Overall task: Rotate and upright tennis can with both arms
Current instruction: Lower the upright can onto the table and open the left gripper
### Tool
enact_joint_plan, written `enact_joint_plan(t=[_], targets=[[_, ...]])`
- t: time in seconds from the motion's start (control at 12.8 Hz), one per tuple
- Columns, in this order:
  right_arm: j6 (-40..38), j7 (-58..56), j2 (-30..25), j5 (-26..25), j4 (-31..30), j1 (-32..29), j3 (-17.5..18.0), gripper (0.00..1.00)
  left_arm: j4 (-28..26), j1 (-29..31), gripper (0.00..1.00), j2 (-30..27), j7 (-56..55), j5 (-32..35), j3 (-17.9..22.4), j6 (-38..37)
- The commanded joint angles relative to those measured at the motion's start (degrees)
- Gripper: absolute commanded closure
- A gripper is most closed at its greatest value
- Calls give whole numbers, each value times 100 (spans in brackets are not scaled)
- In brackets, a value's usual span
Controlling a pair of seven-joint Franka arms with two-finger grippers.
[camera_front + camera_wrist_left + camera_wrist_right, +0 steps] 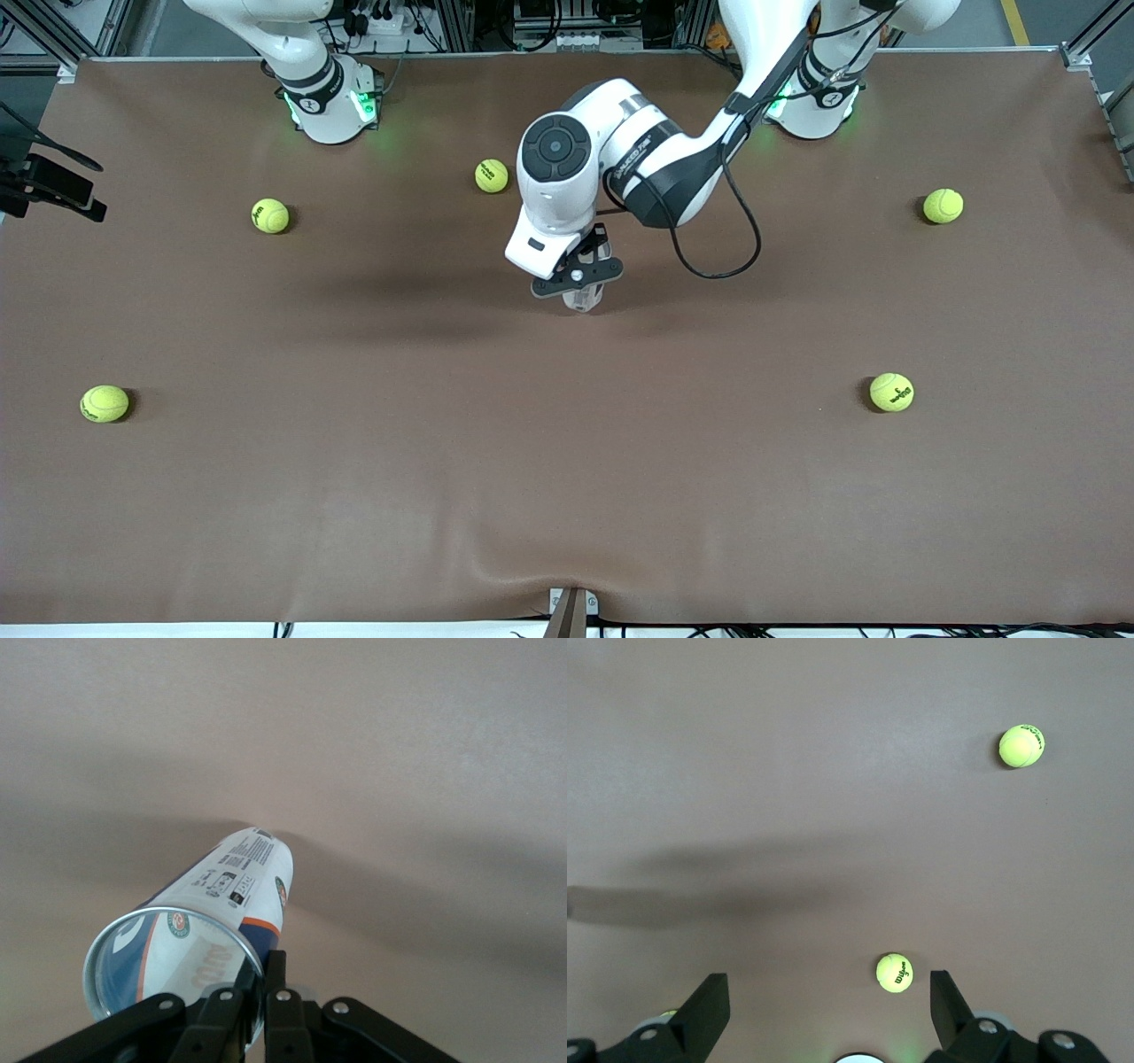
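The tennis can (pixel 239 886) is a clear cylinder with a white and dark-blue label and a silver rim. It stands nearly upright at the middle of the table, open end up, with its lower end at the brown cloth. In the front view only a little of the can (pixel 586 301) shows under the hand. My left gripper (pixel 578 276) is shut on the can's rim, one finger inside and one outside (pixel 263 974). My right gripper (pixel 828 1010) is open and empty, held high over the table near its own base, and shows at the left edge of the front view.
Several yellow-green tennis balls lie scattered: one near the right arm's base (pixel 270 215), one just farther than the can (pixel 492 175), one near the left arm's base (pixel 943 206), two nearer the camera (pixel 891 392) (pixel 104 403). My black gripper (pixel 49 182) juts in at the right arm's end.
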Motion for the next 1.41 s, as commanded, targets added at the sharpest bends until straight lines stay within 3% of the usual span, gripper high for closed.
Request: enact_joint_plan(t=[0.0,0.24,0.63,0.78,1.1,1.25,1.33], targets=[[-5,82,35,-37,71,-28,53,0,27,-61,100,73,-5,113,-15,91],[-5,82,27,-37,71,-36,53,0,27,-158,99,205,21,140,-6,100],[-5,82,36,-28,71,-45,53,0,27,-167,73,240,4,140,-15,205],[-5,82,36,-28,71,-37,53,0,27,-158,57,197,-58,140,-15,205],[-5,82,44,-20,71,-45,53,0,36,-140,49,74,-93,52,-32,196],[-14,82,44,-11,62,-10,53,0,28,-132,29,21,-171,52,-50,118],[-14,82,53,-11,71,-10,53,0,27,-132,25,-66,-242,43,-59,48]])
